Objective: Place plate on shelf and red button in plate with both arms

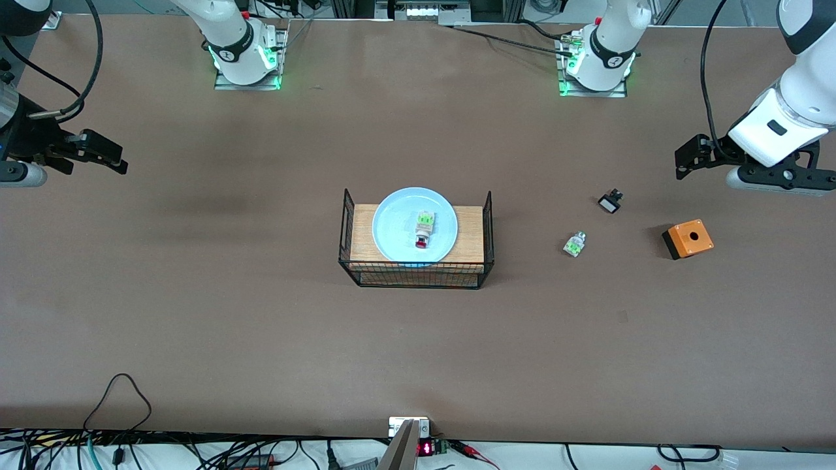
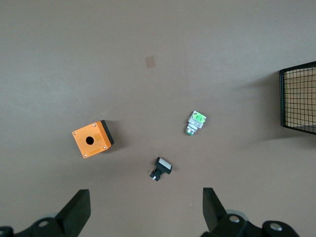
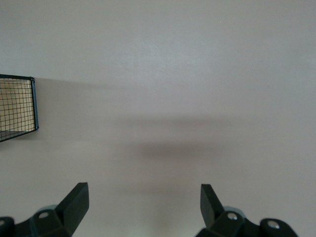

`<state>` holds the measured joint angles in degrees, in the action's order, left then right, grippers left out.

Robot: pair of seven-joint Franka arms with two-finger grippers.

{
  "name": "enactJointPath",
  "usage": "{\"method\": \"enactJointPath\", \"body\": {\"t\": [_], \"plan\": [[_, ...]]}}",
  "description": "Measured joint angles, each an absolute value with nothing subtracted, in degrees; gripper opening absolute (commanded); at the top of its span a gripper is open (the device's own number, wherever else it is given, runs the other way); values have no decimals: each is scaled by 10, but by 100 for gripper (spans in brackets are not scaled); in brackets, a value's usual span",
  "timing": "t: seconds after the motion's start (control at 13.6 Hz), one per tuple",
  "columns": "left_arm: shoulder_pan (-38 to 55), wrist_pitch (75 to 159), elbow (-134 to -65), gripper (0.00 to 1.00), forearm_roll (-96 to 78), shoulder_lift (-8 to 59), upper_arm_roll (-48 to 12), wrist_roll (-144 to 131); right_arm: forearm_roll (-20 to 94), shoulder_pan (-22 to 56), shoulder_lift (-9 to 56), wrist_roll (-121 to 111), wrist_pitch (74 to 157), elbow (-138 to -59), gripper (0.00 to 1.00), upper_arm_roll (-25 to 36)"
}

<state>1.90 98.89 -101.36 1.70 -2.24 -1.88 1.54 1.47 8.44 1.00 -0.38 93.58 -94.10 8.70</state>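
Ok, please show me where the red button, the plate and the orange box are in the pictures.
red button (image 1: 422,242): front view, on its dark red cap.
plate (image 1: 392,228): front view, on a bare part of its pale blue surface.
orange box (image 2: 90,140): left wrist view, on its orange top face beside the round hole.

Plate (image 1: 398,228): round, shallow, pale light-blue, with a raised rim. It sits level on the wooden board (image 1: 470,232) inside the black wire basket (image 1: 416,275) at mid-bench, and its rim overhangs the board's edge farthest from the front camera.

Red button (image 1: 423,230): small push-button switch with a white-and-green body, silvery collar and dark red round cap. It lies on its side on the plate, just off the plate's centre, with the cap end pointing toward the front camera and the green body farther from it.
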Motion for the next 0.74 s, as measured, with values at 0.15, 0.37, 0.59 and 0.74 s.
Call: {"method": "enactJointPath", "body": {"t": [0.15, 0.37, 0.59, 0.74], "plan": [[19, 989, -1014, 100, 17, -22, -19, 15, 15, 87, 10, -4, 935, -941, 100, 85], [19, 989, -1014, 100, 17, -21, -19, 15, 15, 90, 10, -4, 935, -941, 100, 85], [18, 989, -1009, 100, 17, -16, -19, 18, 13, 90, 10, -4, 935, -941, 100, 85], [17, 989, -1006, 100, 17, -12, -19, 18, 9, 90, 10, -4, 935, -941, 100, 85]]}}
